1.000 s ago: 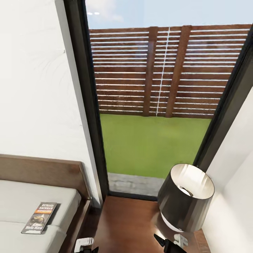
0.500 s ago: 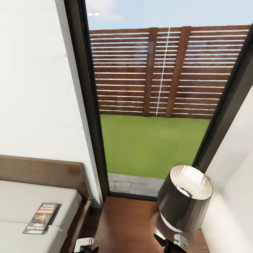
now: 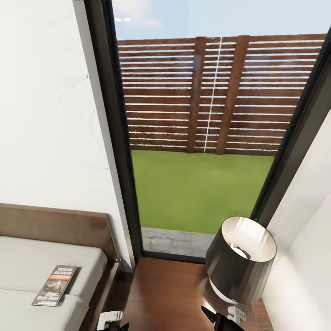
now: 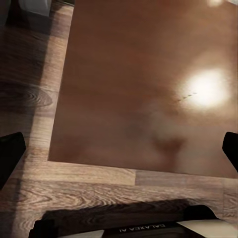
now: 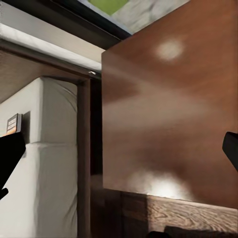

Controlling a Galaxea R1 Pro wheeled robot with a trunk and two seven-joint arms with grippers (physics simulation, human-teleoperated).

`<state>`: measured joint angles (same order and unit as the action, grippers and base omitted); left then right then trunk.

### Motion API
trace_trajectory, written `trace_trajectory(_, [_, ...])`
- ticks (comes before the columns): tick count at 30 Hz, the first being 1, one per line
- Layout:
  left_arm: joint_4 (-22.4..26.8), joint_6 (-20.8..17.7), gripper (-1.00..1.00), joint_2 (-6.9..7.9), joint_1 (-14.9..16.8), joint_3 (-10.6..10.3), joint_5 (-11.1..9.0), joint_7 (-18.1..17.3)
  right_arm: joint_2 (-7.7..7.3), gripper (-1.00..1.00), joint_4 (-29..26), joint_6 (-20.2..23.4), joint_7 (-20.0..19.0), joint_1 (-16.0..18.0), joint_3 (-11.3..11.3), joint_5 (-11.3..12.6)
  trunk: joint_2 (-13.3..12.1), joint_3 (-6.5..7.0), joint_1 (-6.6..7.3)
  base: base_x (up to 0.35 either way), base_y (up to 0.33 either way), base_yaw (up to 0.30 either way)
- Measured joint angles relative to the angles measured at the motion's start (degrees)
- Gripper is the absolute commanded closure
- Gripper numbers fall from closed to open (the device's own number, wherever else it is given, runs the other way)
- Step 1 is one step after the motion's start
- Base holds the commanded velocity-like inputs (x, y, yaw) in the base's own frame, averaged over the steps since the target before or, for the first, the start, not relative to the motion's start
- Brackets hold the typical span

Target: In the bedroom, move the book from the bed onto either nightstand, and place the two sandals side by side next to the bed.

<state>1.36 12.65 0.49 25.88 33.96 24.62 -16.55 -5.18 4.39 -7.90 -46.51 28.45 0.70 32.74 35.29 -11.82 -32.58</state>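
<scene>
With both grippers' fingers spread empty, reaching left for the book [image 3: 55,285] leads away from the lamp [image 3: 240,261] crowding the nightstand [image 3: 165,294].

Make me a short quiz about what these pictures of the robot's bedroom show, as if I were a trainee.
1. True or false: the small dark paperback book lies on the pale grey-white mattress of the dark wooden bed.
2. What stands on the glossy reddish-brown wooden nightstand? A) a vase B) a dark-shaded table lamp C) a clock
3. Fill in: through the tall dark-framed window you see a green lawn and a slatted wooden ____.

Key: 1 true; 2 B; 3 fence.
</scene>
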Motion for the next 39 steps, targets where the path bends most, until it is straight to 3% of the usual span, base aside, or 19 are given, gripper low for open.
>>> trace_trajectory(12, [0.00,0.00,-1.00,0.00,0.00,0.02,0.00,0.00,0.00,-1.00,0.00,0.03,0.00,0.00,0.00,0.00,-4.83,2.16,2.64,0.000,0.000,0.000])
trace_trajectory(39, [0.00,0.00,-1.00,0.02,0.00,0.09,0.00,0.00,0.00,-1.00,0.00,0.03,0.00,0.00,0.00,0.00,-4.85,2.17,2.65,0.000,0.000,0.000])
